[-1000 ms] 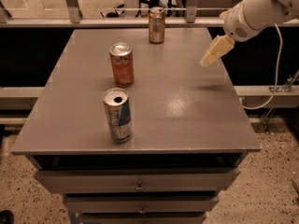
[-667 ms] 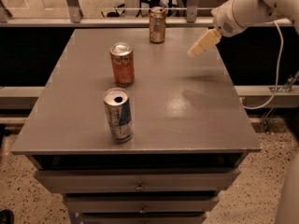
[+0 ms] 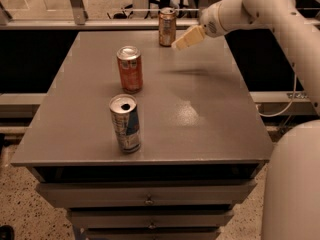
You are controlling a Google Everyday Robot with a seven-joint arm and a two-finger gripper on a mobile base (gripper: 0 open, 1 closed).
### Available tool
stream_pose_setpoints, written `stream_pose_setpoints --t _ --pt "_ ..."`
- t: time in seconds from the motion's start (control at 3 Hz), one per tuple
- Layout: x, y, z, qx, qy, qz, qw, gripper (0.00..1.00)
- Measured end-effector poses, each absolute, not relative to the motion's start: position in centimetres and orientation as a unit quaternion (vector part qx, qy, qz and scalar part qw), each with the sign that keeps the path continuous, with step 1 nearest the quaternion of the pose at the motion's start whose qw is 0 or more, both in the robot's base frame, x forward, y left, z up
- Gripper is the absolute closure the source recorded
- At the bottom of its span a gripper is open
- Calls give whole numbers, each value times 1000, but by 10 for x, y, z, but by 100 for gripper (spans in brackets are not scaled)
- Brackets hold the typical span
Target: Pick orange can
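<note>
Here, gripper (image 3: 177, 45) near upright orange can (image 3: 167, 27)

Three cans stand upright on the one tabletop (image 3: 210, 129). One is the orange can (image 3: 167, 26) at the far edge. One is a deeper red-orange can (image 3: 130, 69), left of the middle. One is a taller, slim silver-and-blue can (image 3: 125, 123), nearest the front edge. That makes two cans of standard size and one tall one.

One robot arm (image 3: 260, 4) reaches in from the right and ends in one claw (image 3: 186, 38), which hangs over the far part of the tabletop just right of the orange can.

Below the tabletop, three drawer fronts (image 3: 100, 199) show, the upper two each with one small knob (image 3: 148, 201). One cable (image 3: 286, 110) hangs at the right.
</note>
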State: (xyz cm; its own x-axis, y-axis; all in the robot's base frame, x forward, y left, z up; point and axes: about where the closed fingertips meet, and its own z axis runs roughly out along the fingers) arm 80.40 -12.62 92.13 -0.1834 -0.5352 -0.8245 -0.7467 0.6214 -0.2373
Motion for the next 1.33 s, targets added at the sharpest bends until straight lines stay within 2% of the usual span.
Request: stream_pose_setpoints --t 1.0,1.33 --pt "881 -77 891 -385 746 147 523 0" --pt "897 -68 887 -377 742 156 532 16"
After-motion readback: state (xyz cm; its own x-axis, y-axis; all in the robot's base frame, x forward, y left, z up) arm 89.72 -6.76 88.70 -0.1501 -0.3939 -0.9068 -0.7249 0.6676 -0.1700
